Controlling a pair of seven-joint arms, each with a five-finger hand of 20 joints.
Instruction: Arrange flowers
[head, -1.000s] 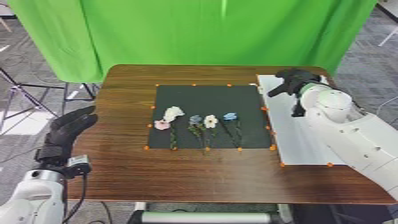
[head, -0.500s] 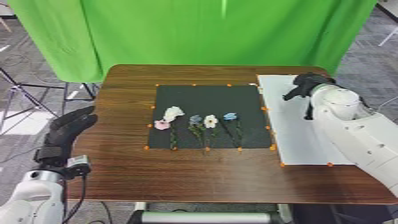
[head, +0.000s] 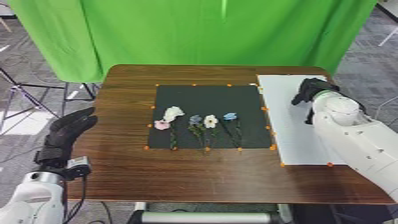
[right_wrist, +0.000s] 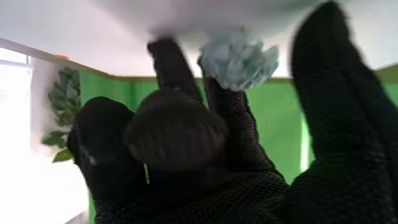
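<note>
right wrist view, fingers (right_wrist: 330, 90) closing around blue flower (right_wrist: 238, 64)

6 flowers (head: 210, 121), 2 robot hands (head: 69, 127), 1 table (head: 124, 172)

Green curtain (head: 195, 35), in folds, hanging behind far edge of desk (head: 178, 172). Dark tripod (head: 27, 89) on gray floor (head: 27, 50), left of desk. Right wrist view: leafy plant (right_wrist: 64, 97) beside curtain, blurry.

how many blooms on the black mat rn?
5 visible in the head view, left to right: pink bloom, large white bloom, grey-blue bloom, small white bloom, light blue bloom. Overlaps could hide more.
</note>
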